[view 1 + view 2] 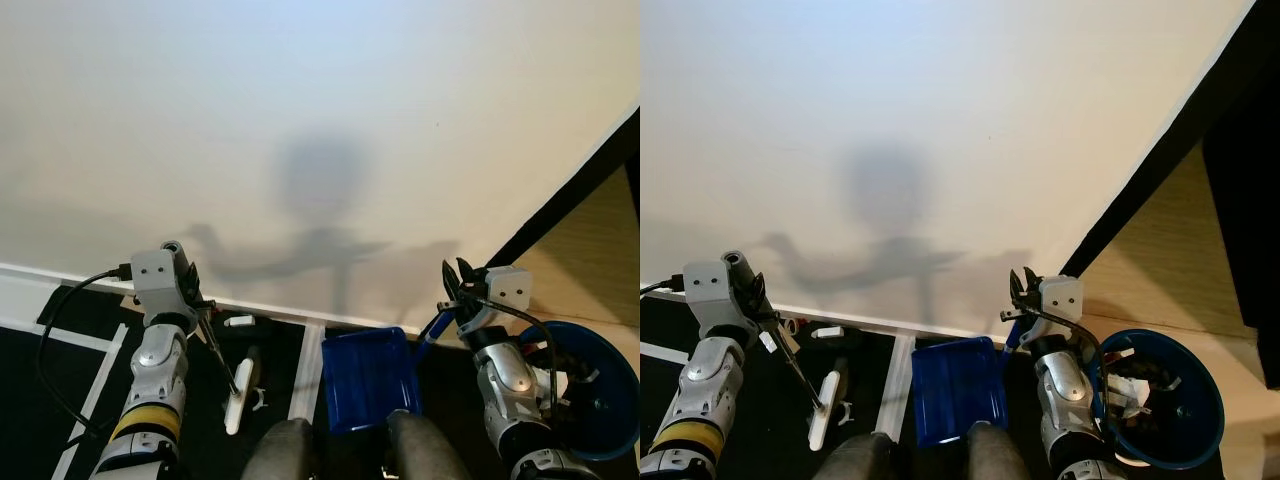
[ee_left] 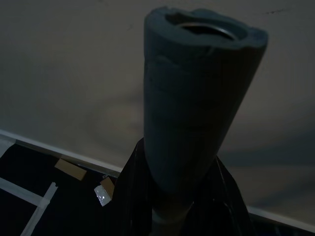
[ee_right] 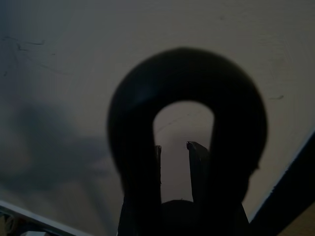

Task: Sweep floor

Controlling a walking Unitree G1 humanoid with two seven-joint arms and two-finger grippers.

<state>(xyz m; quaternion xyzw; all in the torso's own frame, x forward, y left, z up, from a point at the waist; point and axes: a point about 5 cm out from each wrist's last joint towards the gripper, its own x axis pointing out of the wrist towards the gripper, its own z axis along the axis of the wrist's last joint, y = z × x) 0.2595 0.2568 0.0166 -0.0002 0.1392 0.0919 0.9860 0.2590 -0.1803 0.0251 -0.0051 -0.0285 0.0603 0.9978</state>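
Observation:
My left gripper (image 1: 197, 301) is shut on the thin handle of a broom (image 1: 240, 392), whose white head rests on the dark floor just before my legs. In the left wrist view the handle's grey foam end (image 2: 197, 108) sticks out between the fingers. On the other side, my right gripper (image 1: 455, 278) is shut on the blue handle of a blue dustpan (image 1: 365, 380), which lies flat on the floor against the baseboard. The handle's hanging loop (image 3: 187, 73) stands above the fingertips in the right wrist view.
A white wall (image 1: 320, 130) stands close ahead. A round blue bin (image 1: 1165, 400) with rubbish in it sits beside my right arm. Small scraps (image 2: 104, 192) lie by the baseboard (image 1: 270, 312). A dark frame (image 1: 1160, 170) and a wooden floor (image 1: 1170, 260) lie to the right.

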